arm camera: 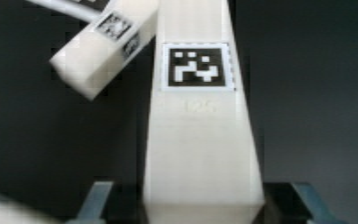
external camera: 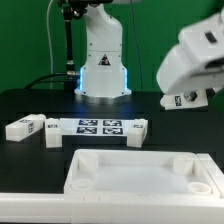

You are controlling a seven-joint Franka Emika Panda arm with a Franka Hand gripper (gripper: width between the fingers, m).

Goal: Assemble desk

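My gripper (external camera: 190, 97) hangs above the table at the exterior view's right, shut on a white square-section desk leg (external camera: 180, 100). In the wrist view that tagged leg (arm camera: 197, 120) runs out from between the two fingers (arm camera: 101, 200) of my gripper (arm camera: 201, 205). The white rimmed tabletop (external camera: 140, 172) lies at the front of the table. Three more legs rest behind it: one at the far left (external camera: 24, 127), one beside it (external camera: 52, 133) and one by the marker board's right end (external camera: 135, 133). Another loose leg (arm camera: 105, 48) shows tilted in the wrist view.
The marker board (external camera: 98, 126) lies flat between the loose legs. The robot's white base (external camera: 102, 60) stands at the back middle, with a dark pole (external camera: 66, 45) next to it. The table top is black.
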